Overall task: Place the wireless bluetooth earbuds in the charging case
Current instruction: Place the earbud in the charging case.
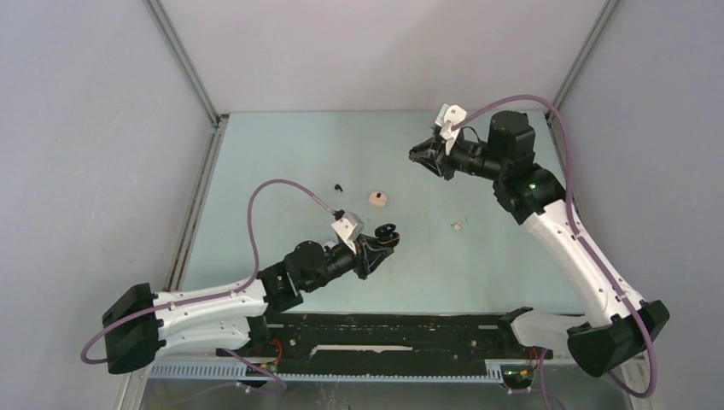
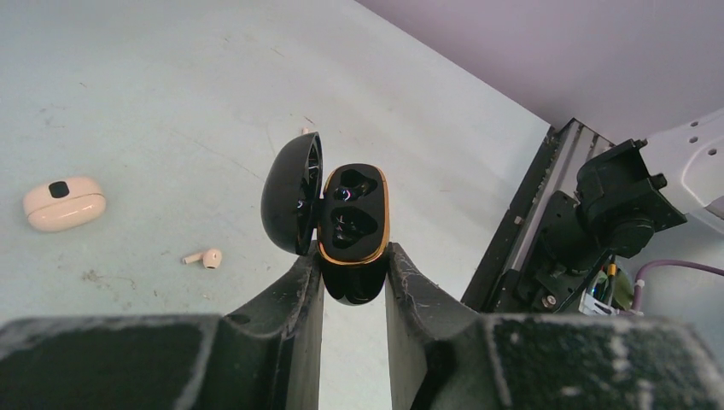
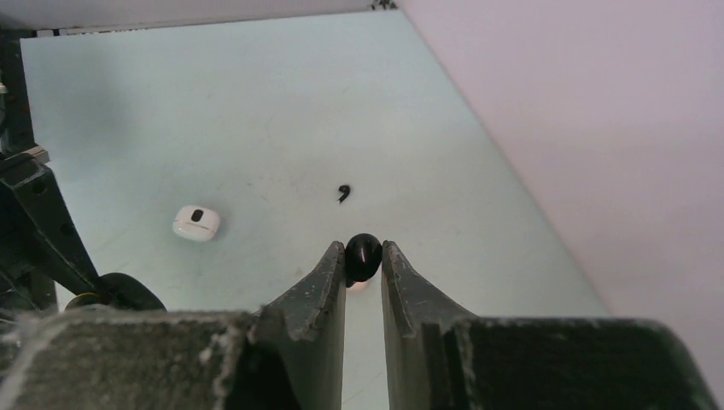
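Top view: a closed beige case (image 1: 377, 199), a loose black earbud (image 1: 340, 186) and a white earbud (image 1: 458, 225) are seen lying apart on the desk (image 1: 282, 154). Left wrist view: the black charging case (image 2: 352, 224), lid swung open, is clamped in the left end effector (image 2: 354, 269); the contents of its two dark wells cannot be told. Right wrist view: a second black earbud (image 3: 362, 254) is pinched between the narrowly set tips of the right end effector (image 3: 363, 261).

The charging case (image 2: 352, 231) is finished in glossy black, its opening ringed in gold. Apart from it, a beige-pink case (image 2: 64, 203) is marked with a small black square, and a white earbud (image 2: 203, 257) and a black earbud (image 3: 362, 256) are seen. The desk (image 2: 171, 85) is coloured pale blue-green.
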